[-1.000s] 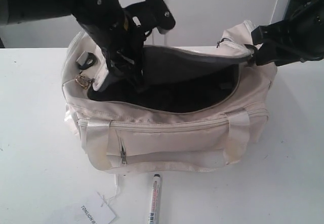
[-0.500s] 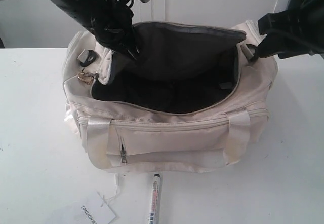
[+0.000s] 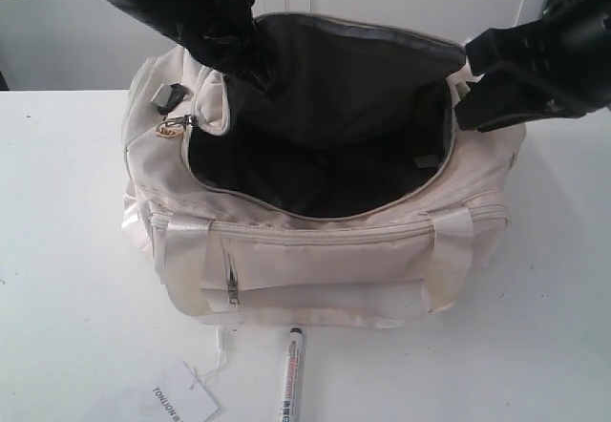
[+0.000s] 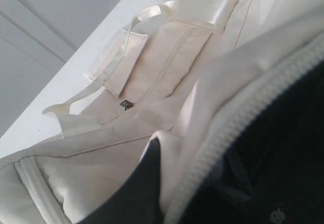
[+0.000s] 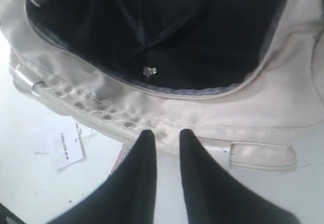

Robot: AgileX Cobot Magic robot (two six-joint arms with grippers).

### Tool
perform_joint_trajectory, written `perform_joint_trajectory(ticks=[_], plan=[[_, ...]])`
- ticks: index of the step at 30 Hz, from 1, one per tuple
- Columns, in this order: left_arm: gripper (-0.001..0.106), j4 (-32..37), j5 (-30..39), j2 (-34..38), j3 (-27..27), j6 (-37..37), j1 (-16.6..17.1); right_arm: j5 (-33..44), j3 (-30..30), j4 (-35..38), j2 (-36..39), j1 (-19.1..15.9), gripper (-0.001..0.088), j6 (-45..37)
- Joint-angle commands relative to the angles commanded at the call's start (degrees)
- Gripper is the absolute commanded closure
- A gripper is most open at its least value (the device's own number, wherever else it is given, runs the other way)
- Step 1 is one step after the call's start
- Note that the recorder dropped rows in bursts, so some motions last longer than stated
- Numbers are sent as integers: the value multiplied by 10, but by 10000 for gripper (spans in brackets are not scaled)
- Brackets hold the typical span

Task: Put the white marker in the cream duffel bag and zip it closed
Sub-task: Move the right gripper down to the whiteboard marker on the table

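Now left gripper pinches cream duffel bag flap up, right gripper fingers narrowly apart, empty; white marker on table.

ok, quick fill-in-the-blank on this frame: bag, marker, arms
1. The slim white marker with a black cap lies on the white ___, outside the large cream fabric duffel bag.
2. The bag's main zip is ___.
3. The bag's top flap is held up by the ___ end effector.
4. In the exterior view, the flat white paper tag lies ___ of the marker.
Missing: table; open; left; left.
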Motion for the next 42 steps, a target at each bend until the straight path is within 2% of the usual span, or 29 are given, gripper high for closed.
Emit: perform_joint_trajectory(ticks=[4,13,24,31,34,37,42], plan=[[1053,0,0,0,0,0,0,12,0,0,0,24,868,-21],[1053,14,11,0,0,1,0,20,5,-1,0,83,868,-28],[1053,18,44,-2,0,8,0,15,85,-1,0,174,868,-108],[1053,1,54,-5,0,28,0,8,126,-4,0,206,868,-150],[1053,-33,69,-5,0,57,0,6,134,-2,0,206,868,-150],[1053,-98,87,-5,0,109,9,5,134,1,0,206,868,-130],[1053,-213,115,-5,-11,175,40,1,134,-5,1,214,868,-87]])
